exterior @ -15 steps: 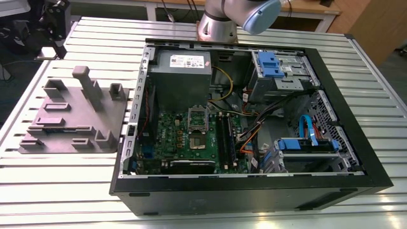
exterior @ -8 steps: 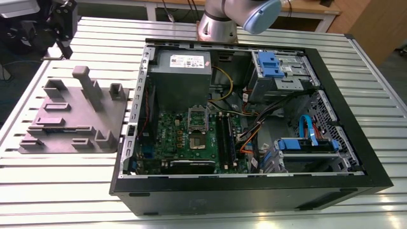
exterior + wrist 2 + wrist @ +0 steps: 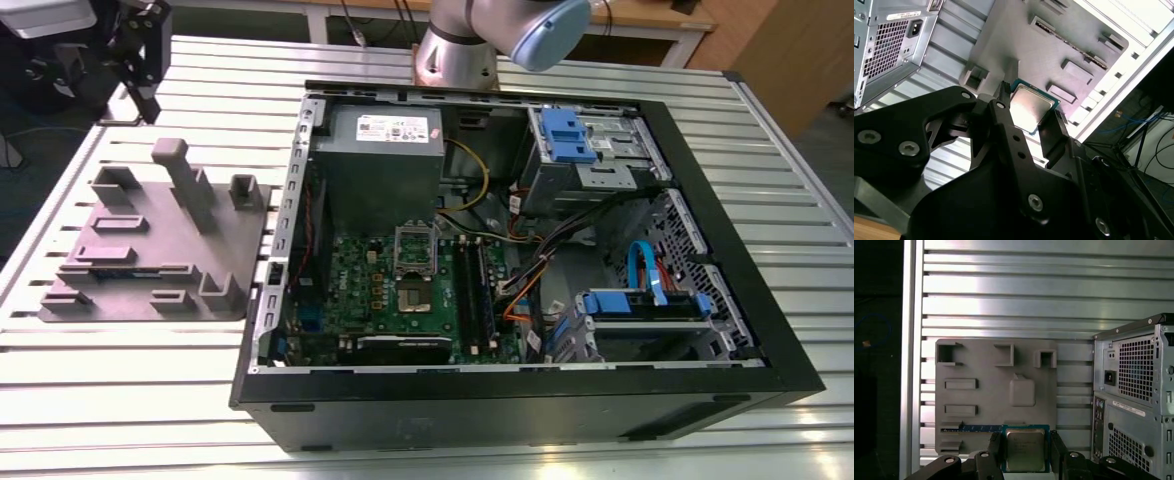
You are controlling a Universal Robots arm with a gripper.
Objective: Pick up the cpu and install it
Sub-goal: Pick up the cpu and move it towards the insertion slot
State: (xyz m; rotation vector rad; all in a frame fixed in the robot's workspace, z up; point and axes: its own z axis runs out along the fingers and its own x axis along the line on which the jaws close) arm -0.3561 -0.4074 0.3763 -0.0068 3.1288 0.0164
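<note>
The cpu (image 3: 1025,450), a small square chip with a shiny metal top and a thin dark rim, is clamped between my gripper (image 3: 1025,447) fingers (image 3: 995,445) in both wrist views. The gripper (image 3: 1030,111) is shut on the cpu (image 3: 1031,106) and holds it in the air, high above the grey moulded tray (image 3: 984,405). In the exterior view the black gripper (image 3: 134,50) hangs at the far left, beyond the tray (image 3: 147,250). The socket (image 3: 416,265) on the green motherboard lies inside the open computer case (image 3: 534,395).
The case (image 3: 1134,400) stands on the ribbed metal table (image 3: 120,390), on the exterior view's right of the tray. The tray has upright posts (image 3: 174,165) and a dark blue strip (image 3: 979,428) lying in it. Cables, drive bays and a power supply (image 3: 380,135) crowd the case.
</note>
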